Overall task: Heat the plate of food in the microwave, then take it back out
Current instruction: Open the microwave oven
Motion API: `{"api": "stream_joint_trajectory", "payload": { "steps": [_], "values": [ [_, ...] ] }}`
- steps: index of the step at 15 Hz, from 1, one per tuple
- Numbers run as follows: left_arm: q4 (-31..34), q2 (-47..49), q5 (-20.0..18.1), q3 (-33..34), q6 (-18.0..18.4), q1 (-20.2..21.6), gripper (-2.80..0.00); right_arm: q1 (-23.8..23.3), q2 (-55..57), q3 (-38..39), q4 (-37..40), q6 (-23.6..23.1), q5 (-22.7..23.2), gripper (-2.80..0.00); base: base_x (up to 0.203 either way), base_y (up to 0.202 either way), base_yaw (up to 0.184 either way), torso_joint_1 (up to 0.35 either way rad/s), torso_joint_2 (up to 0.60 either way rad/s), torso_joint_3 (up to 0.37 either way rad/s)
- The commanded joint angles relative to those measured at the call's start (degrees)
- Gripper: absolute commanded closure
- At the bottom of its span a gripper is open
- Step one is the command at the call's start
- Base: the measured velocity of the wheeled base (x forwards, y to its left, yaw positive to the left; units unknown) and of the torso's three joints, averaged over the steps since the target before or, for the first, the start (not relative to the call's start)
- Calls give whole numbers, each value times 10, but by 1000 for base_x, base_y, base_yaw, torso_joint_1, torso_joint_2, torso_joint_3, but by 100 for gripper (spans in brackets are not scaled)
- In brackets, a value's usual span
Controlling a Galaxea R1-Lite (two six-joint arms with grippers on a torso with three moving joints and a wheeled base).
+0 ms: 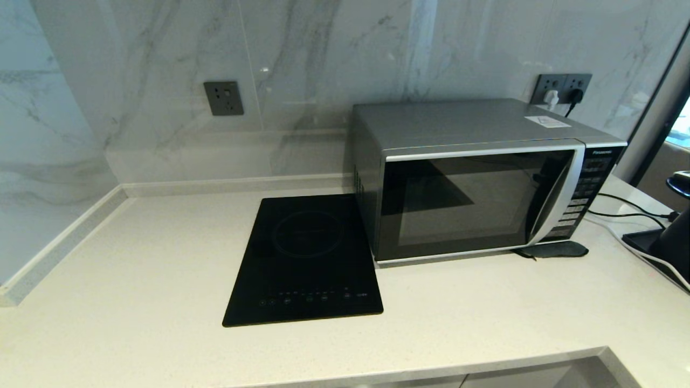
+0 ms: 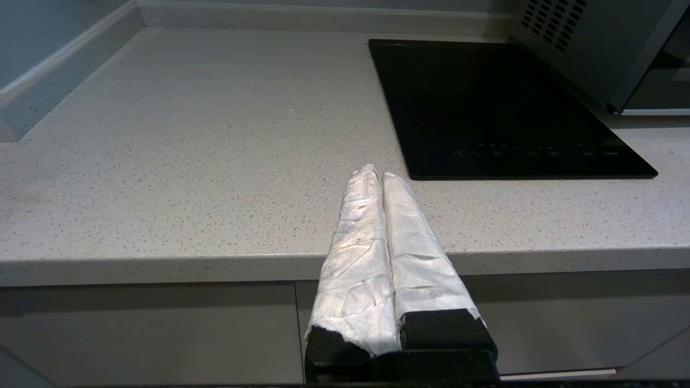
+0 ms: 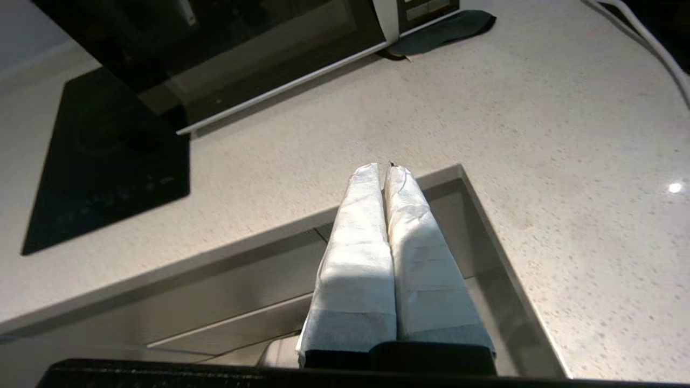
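Note:
The silver-grey microwave (image 1: pixel 480 178) stands on the counter at the right, its dark glass door closed; part of it shows as the microwave (image 3: pixel 226 48) in the right wrist view and as a grey corner of the microwave (image 2: pixel 593 43) in the left wrist view. The plate of food is out of view. My left gripper (image 2: pixel 376 173) is shut, white-wrapped, held off the counter's front edge with nothing in it. My right gripper (image 3: pixel 380 170) is shut and empty, above the counter's front corner. Neither arm appears in the head view.
A flat black induction hob (image 1: pixel 304 261) lies left of the microwave. A dark pad (image 1: pixel 552 249) sits under its front right corner. Cables (image 1: pixel 628 207) and a black appliance (image 1: pixel 671 237) crowd the far right. Wall sockets (image 1: pixel 223 98) are on the marble backsplash.

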Motion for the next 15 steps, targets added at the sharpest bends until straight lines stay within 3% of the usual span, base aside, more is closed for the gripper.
{"api": "stream_joint_trajectory", "payload": {
  "steps": [1,6,10,12,15],
  "values": [
    [0,1,0,0,0,0,0,3,-107,51,2,-8,-2,0,0,0,0,0,0,0],
    [0,1,0,0,0,0,0,23,-157,97,2,11,-18,0,0,0,0,0,0,0],
    [0,1,0,0,0,0,0,43,-250,187,-5,-43,-16,0,0,0,0,0,0,0],
    [0,1,0,0,0,0,0,44,-287,271,-47,-68,-18,0,0,0,0,0,0,0],
    [0,1,0,0,0,0,0,45,-301,402,-187,-94,-30,0,0,0,0,0,0,0]
  ]
}}
